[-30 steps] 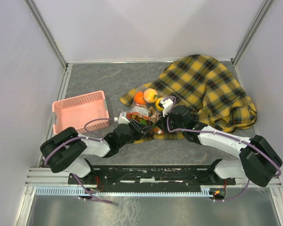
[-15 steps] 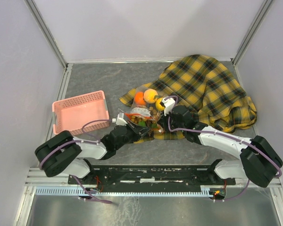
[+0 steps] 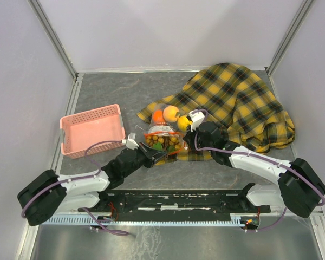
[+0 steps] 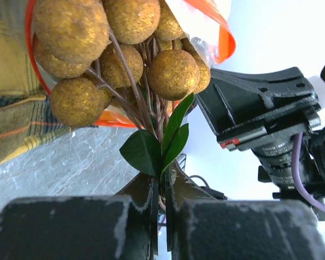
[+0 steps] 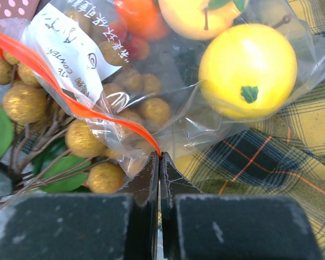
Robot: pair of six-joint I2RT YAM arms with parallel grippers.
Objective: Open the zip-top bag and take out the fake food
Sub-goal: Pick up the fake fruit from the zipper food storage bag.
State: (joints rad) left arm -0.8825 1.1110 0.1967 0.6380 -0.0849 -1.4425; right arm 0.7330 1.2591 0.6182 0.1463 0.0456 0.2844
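Left gripper [image 4: 160, 184]: clamped on grape bunch [image 4: 173, 73] stem below the leaves [image 4: 149, 151]. Right gripper [image 5: 159, 162]: pinched together on zip-top bag [image 5: 176, 127] edge.

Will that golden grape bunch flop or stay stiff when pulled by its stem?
Probably stiff: the grape bunch holds shape on thin branching stalks. Likely light, as those stalks don't sag. Its knobbly grapes may snag the crinkly zip-top bag.

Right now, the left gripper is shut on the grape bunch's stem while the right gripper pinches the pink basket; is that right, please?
Not quite: the right wrist view shows the right gripper pinching the edge of the clear bag, not the pink basket. The left gripper is indeed shut on the stem of the grape bunch.
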